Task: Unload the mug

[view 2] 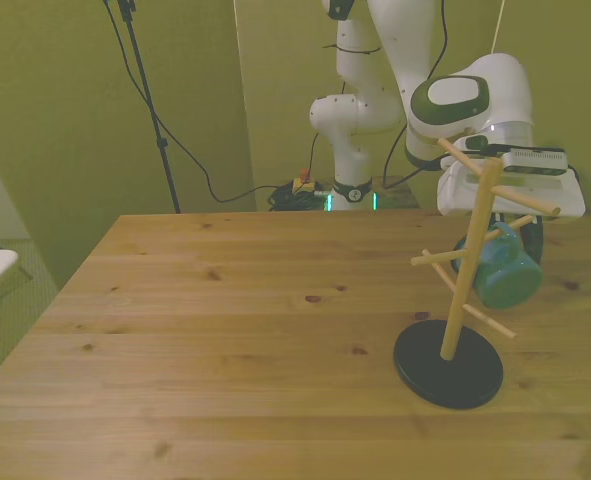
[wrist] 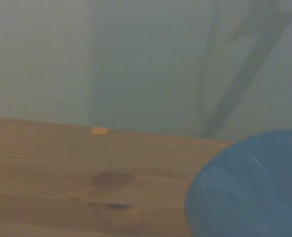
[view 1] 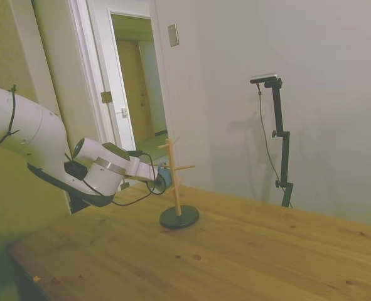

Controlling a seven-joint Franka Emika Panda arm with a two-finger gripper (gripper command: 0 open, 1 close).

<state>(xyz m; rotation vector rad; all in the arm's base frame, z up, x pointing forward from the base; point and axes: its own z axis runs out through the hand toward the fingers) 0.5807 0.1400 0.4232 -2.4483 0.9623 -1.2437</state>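
Note:
The teal-green mug [view 2: 504,273] hangs tilted on a peg of the wooden peg stand [view 2: 465,270], on the front view's right side of the table. In the side view the mug [view 1: 165,177] shows as a small blue shape just left of the stand's post [view 1: 176,188]. My gripper [view 2: 523,232] is right behind and above the mug, hard against it, and its white hand sits level with the stand's upper pegs. From the side, my gripper [view 1: 155,178] reaches in slanting downward from the left to the mug. The wrist view shows the mug [wrist: 249,187] as a blurred blue curve close by.
The stand's round black base [view 2: 448,362] rests on the wooden table [view 2: 225,330]. Bare pegs stick out on both sides of the post. The table's far edge meets a pale wall, and an open doorway [view 1: 138,81] lies behind the arm.

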